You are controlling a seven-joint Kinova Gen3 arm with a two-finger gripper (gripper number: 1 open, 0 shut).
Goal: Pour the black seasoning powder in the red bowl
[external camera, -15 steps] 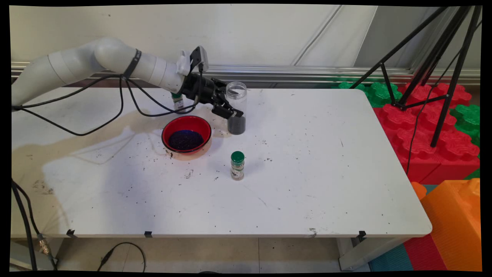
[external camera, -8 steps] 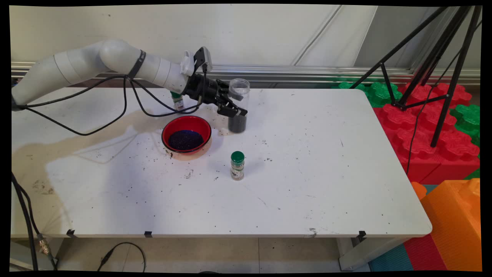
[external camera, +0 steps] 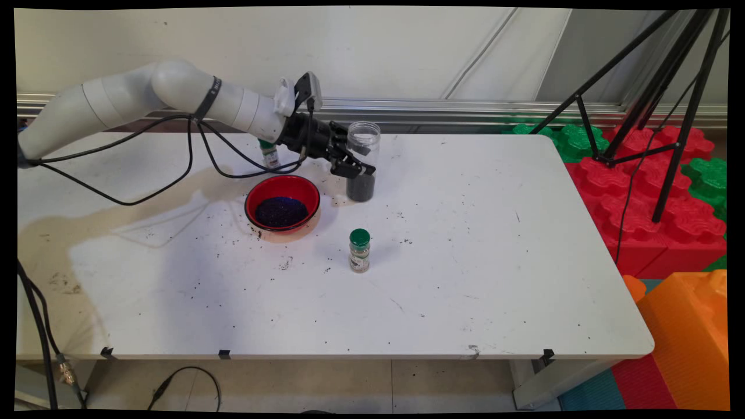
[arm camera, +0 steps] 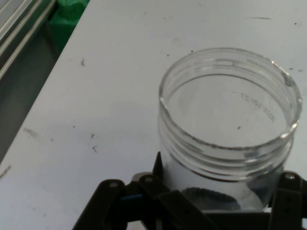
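A clear, lidless plastic jar [external camera: 363,138] with dark grains in its bottom stands at the back middle of the white table [external camera: 495,262]. My gripper [external camera: 361,167] reaches in from the left and is shut on the jar's lower half, one black finger [external camera: 353,170] in front of it. In the hand view the jar [arm camera: 230,124] fills the right side, its open mouth towards the camera, between the fingers of the gripper [arm camera: 223,196]. A red bowl [external camera: 283,179] of dark grains sits just left of the jar.
A small green-capped spice bottle [external camera: 359,250] stands in front of the jar. Another small green-capped bottle [external camera: 269,153] stands behind the arm. Dark crumbs are scattered over the table. A black tripod [external camera: 669,116] and red, green and orange foam blocks [external camera: 640,192] lie beyond the right edge.
The gripper and the jar have shifted a little to the right together over the second. The bowl and the spice bottles have stayed put.
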